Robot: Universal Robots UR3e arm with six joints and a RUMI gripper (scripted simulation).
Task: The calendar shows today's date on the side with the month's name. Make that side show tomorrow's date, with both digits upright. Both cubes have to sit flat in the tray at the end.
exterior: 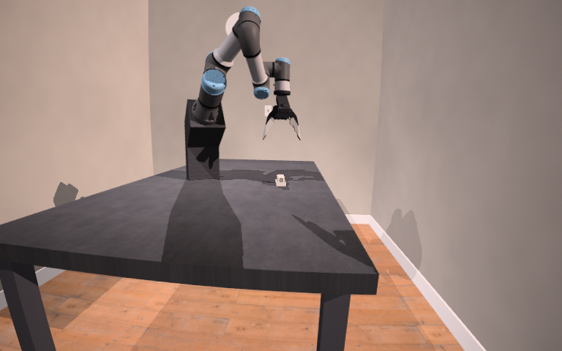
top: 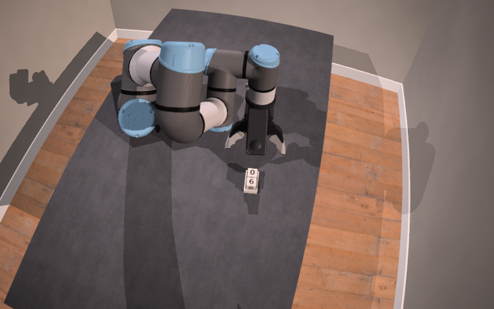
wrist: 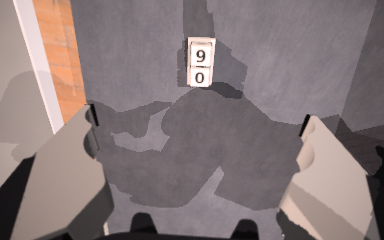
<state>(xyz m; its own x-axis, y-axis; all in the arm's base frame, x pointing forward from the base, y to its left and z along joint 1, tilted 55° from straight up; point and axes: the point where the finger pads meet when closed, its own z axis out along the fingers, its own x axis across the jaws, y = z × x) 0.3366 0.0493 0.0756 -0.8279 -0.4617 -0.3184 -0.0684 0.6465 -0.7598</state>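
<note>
Two white number cubes sit in a row in a small white tray. The cube nearer the top camera has a top digit that reads 6 there and 9 in the wrist view. Its side toward the exterior camera shows what looks like a 0. The other cube shows 0 on top. Both look seated level. The month's name is not readable in any view. My gripper is wide open and empty, high above the tray, on the arm-base side.
The tray stands on the dark table, nearer its right edge in the top view. The arm's base pedestal stands to the back left. Arm shadows fall across the table around the tray.
</note>
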